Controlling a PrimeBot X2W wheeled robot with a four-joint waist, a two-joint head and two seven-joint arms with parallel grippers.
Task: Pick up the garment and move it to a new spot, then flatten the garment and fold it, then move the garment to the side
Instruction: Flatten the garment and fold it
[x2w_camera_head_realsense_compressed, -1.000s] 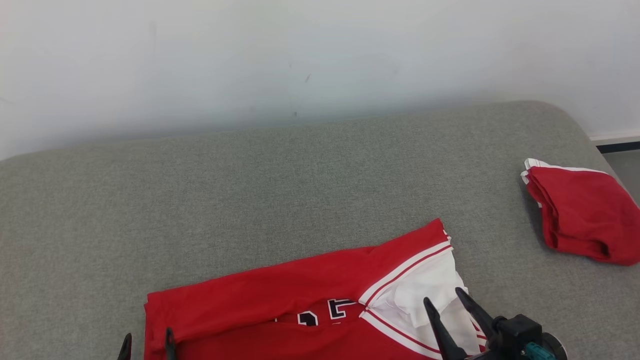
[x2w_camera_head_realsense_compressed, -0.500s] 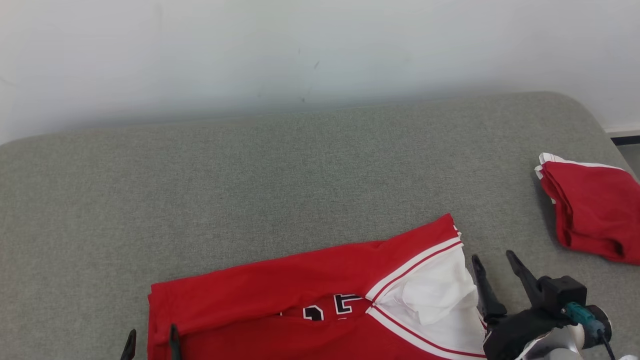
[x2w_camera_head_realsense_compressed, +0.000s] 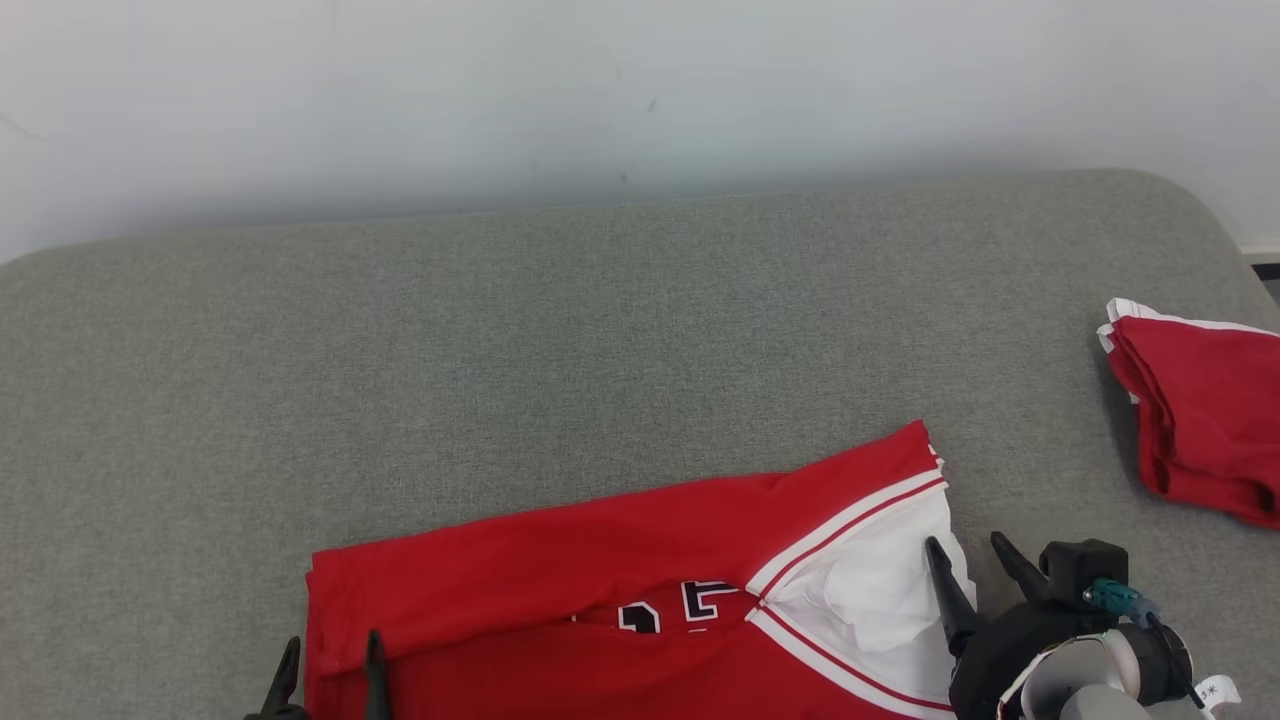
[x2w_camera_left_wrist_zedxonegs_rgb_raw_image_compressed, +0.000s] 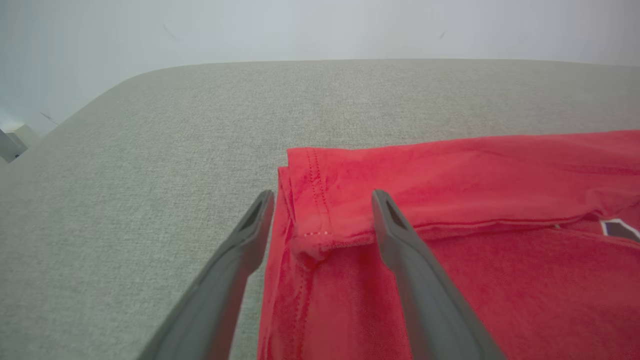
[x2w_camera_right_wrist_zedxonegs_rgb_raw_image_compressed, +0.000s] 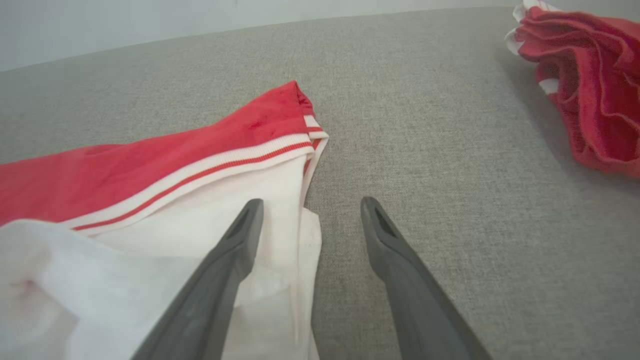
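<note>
Down at the lower left of the head view, the left gripper stands with its fingers wide apart, holding nothing. In its wrist view the left gripper straddles the hemmed left corner of the garment: one finger is over bare grey cloth just beside the edge, the other over the red fabric. Whether either finger touches cannot be told.

At the lower right, the right gripper is likewise spread and empty. Seen from its wrist, the right gripper has one finger over the white inner fabric at the garment's right end and the other over the bare surface.

The garment, a red jersey with white and red striped trim, lies at the near side of the grey fabric-covered surface, its far edge folded over toward the robot; black and white lettering peeks from the gap. Well apart, at the surface's right edge, sits a second red bundle with white trim. A pale wall rises behind.
</note>
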